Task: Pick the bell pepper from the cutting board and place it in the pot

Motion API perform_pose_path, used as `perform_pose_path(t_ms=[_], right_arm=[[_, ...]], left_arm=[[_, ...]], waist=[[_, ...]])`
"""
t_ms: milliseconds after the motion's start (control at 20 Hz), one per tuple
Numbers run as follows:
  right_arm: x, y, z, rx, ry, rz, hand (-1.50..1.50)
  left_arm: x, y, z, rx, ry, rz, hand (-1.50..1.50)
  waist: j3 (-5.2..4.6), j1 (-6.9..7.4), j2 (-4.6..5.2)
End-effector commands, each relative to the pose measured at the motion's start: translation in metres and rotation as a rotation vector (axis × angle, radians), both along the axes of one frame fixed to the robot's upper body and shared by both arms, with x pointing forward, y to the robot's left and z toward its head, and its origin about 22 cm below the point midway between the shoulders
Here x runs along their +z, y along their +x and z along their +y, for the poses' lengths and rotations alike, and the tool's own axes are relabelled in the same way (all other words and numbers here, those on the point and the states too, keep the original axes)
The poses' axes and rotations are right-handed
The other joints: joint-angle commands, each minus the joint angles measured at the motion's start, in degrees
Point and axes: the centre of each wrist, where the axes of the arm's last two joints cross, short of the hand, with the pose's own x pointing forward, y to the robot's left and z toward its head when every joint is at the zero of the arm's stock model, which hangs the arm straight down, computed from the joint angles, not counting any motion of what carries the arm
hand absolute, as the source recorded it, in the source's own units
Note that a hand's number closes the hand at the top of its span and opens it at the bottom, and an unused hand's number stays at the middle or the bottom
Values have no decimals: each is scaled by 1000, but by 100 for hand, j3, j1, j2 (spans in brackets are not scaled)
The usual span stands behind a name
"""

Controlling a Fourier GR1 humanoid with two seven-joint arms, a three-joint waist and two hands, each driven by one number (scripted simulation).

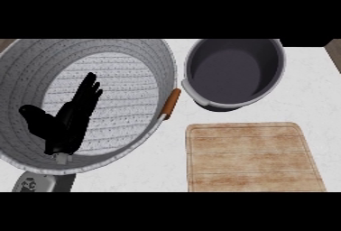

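White marbled counter (153,171) fills the view from above. At its left edge sits a large pale woven basket (143,54), which takes up most of that side. Your left hand (66,124) shows over the basket's floor, black, fingers straight and pointing to the far edge, thumb spread to the left, holding nothing. Its grey forearm (33,182) enters at the near-left corner. A brown handle (172,103) sticks out from the basket's right rim.

Just right of that handle, toward the far edge, stands the dark grey pot (200,49), and nothing shows inside it. Near the right of the counter's near edge lies the wooden cutting board (250,158), and its top is bare. The bell pepper shows nowhere: not on the board, not in the pot, not in the basket. Your right hand is out of view.

Risks, as a judgement: if you reach for the board expecting the pepper, the hand may close on nothing. If you sweep the left hand to the right without lifting it first, it could catch the basket's wall or handle and shove the basket into the pot.
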Motion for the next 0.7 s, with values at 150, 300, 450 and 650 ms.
perform_pose_path(t_ms=[150, 300, 450, 650], right_arm=[[-26, 43, 49, -33, -29, 62, 150], [-30, 45, 43, 12, -68, 69, 150], [-59, 55, 66, 35, -163, 80, 150], [-75, 71, 87, 3, 12, 309, -150]], left_arm=[[-11, -3, 5, -5, -7, 16, 0], [-8, -2, -1, 1, -18, 24, 0], [-3, -13, 6, -5, -6, 9, 0], [-4, 2, -9, -4, 3, -1, 0]], waist=[[3, 73, 30], [5, 8, 11], [6, 56, 16], [5, 21, 17]])
